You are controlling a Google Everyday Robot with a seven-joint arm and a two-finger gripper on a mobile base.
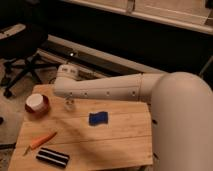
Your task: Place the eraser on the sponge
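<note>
Wooden table [120, 145] bears the eraser [52, 156] well apart from the claw [69, 104], its grip unreadable.

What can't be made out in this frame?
Camera view:
Gripper, hanging beside the bowl: mostly hidden under the arm.
Table, back edge: behind the arm.
Chair: cut off by the left edge.
Eraser and sponge show fully.
</note>
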